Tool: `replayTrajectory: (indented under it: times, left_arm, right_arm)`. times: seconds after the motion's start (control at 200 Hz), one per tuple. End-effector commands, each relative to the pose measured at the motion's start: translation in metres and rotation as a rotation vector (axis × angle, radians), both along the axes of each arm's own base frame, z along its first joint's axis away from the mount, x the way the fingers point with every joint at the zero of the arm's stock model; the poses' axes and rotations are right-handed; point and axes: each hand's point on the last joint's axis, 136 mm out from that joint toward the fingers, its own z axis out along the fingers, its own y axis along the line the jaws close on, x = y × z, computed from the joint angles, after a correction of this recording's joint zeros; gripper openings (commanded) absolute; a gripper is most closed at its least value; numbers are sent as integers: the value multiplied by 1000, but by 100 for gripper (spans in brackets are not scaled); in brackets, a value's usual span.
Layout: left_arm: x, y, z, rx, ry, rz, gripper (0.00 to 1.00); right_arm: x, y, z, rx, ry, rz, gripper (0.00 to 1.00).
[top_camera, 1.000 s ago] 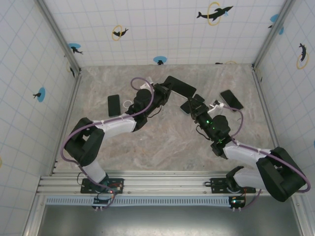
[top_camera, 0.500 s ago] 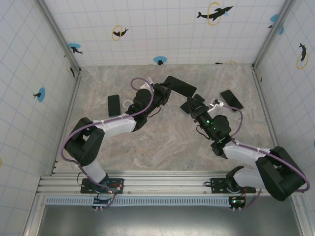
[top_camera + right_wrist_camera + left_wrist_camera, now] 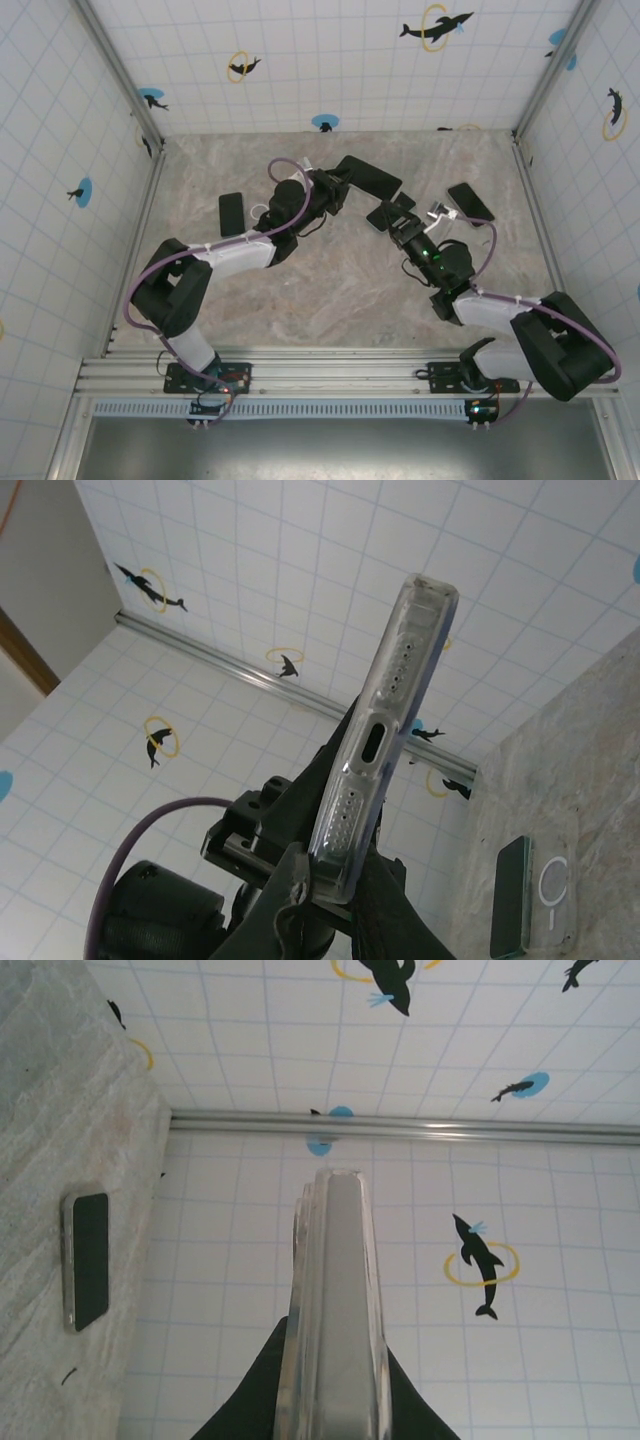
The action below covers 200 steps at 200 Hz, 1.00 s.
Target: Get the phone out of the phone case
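At the left of the table I see a spare phone lying flat, with an empty clear case just beside it. My left gripper is clamped tight on the phone case, which is held up off the marble with the phone seated inside it. My right gripper is closed on the port end of that same case. Further right, another phone lies flat near the right wall.
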Motion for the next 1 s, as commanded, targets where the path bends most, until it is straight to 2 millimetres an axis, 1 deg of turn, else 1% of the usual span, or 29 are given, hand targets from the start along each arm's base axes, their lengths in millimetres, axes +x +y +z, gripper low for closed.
replayTrajectory:
  times: [0.0,0.1,0.14,0.19,0.26,0.365,0.45,0.51,0.566,0.646,0.731,0.776,0.846,0.876,0.946,0.961,0.996]
  left_arm:
    - [-29,9,137,-308,-200,-91,0]
    - [-30,7,141,-322,-204,-111,0]
    - [-31,6,142,-327,-205,-120,0]
    - [-32,6,144,-327,-208,-125,0]
    - [-34,6,145,-330,-215,-135,0]
    - [-36,4,149,-346,-221,-154,0]
    - [-37,2,155,-371,-238,-177,0]
    - [-39,-1,156,-359,-249,-189,0]
    - [-38,-2,152,-333,-245,-190,0]
    - [-35,1,144,-307,-238,-176,0]
    - [-32,2,141,-262,-259,-174,0]
    - [-30,2,137,-212,-282,-174,0]
    - [-24,8,126,-117,-317,-164,0]
    - [-21,11,120,-81,-322,-158,0]
    - [-15,18,115,-17,-368,-158,0]
    - [-14,19,114,-1,-380,-161,0]
    - [-12,19,112,49,-410,-175,0]
  right_arm:
    - [-1,1,-55,-167,71,13,3]
    - [1,6,-69,-240,86,37,3]
    - [3,4,-76,-255,102,31,3]
    - [5,6,-79,-286,95,42,3]
    - [7,2,-86,-307,110,29,3]
    - [8,-1,-88,-328,97,33,3]
    - [10,0,-88,-356,86,33,3]
    - [11,-2,-86,-350,77,29,3]
    - [13,-3,-81,-342,68,26,3]
    - [13,0,-73,-341,41,38,4]
    - [14,-3,-74,-371,43,33,5]
    - [12,-4,-69,-367,24,40,7]
    - [9,-4,-59,-383,-20,63,16]
    - [9,-3,-56,-408,-38,74,20]
    - [9,-3,-49,-489,-89,84,29]
    - [6,0,-48,-504,-104,114,31]
    - [4,1,-44,-537,-132,132,35]
